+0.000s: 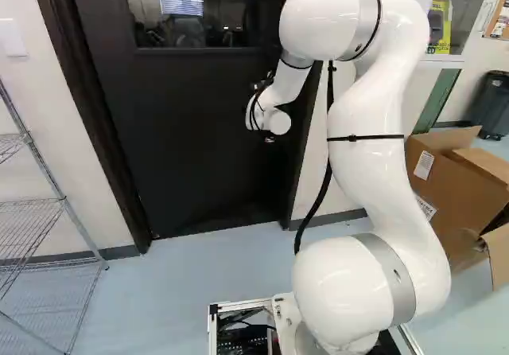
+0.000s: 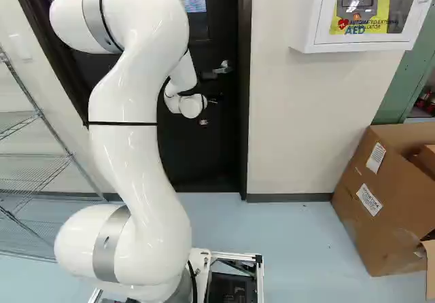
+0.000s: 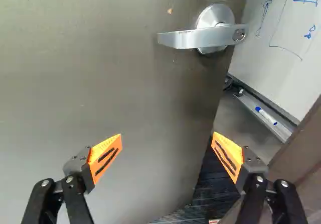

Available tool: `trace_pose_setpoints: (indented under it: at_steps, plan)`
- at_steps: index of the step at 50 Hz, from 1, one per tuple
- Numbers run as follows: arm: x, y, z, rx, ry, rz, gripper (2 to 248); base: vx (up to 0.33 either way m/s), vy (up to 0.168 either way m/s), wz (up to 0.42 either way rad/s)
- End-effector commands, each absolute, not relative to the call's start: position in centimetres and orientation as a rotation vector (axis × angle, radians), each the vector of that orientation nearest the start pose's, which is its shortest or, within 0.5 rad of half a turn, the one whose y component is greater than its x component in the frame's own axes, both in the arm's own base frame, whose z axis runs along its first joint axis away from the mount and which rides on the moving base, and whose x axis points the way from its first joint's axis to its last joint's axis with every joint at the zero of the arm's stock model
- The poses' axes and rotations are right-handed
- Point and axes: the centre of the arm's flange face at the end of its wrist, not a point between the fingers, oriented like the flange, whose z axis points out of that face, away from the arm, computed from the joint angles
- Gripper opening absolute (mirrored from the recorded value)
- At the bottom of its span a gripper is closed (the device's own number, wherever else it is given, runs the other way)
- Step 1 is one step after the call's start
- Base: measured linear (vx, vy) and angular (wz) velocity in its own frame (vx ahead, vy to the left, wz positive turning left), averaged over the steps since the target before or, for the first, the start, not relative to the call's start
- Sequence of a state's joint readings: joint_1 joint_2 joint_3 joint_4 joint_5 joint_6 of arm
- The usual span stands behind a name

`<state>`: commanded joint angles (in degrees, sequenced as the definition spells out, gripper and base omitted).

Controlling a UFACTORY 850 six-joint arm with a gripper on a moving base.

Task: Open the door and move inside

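Note:
In the right base view the gripper (image 2: 213, 101) shows only in small part, in front of the dark door (image 2: 204, 147), below its lever handle (image 2: 222, 68). The wrist view has the gripper (image 3: 167, 141) open, its orange-padded fingers wide apart with nothing gripped. Ahead of the fingers is the silver handle (image 3: 200, 37) on the door (image 3: 100, 83), untouched. The door stands ajar: a gap runs between its edge and the brown frame (image 3: 301, 148). In the left base view the arm hides the handle, and the door (image 1: 199, 156) fills only part of the picture.
Through the gap appear a whiteboard (image 3: 281, 38) and its marker tray (image 3: 266, 116). A wire shelf (image 1: 48, 204) stands left of the doorway. To the right are wall (image 2: 299, 126), a white AED cabinet (image 2: 360, 41) and an open cardboard box (image 2: 380, 201).

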<state>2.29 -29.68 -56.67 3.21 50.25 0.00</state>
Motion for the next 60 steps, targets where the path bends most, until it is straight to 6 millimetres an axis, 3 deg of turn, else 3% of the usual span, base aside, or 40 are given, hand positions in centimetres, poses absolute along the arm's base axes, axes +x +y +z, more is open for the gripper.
trace_pose_setpoints:
  at_steps: [26, 60]
  plan:
    - [56.0, 2.2, 37.8, -2.473, 0.046, -1.914, 247, 0.000, 0.000, 0.000]
    - [55.7, 5.6, 37.8, -2.431, -0.140, -1.883, 247, 0.000, 0.000, 0.000]
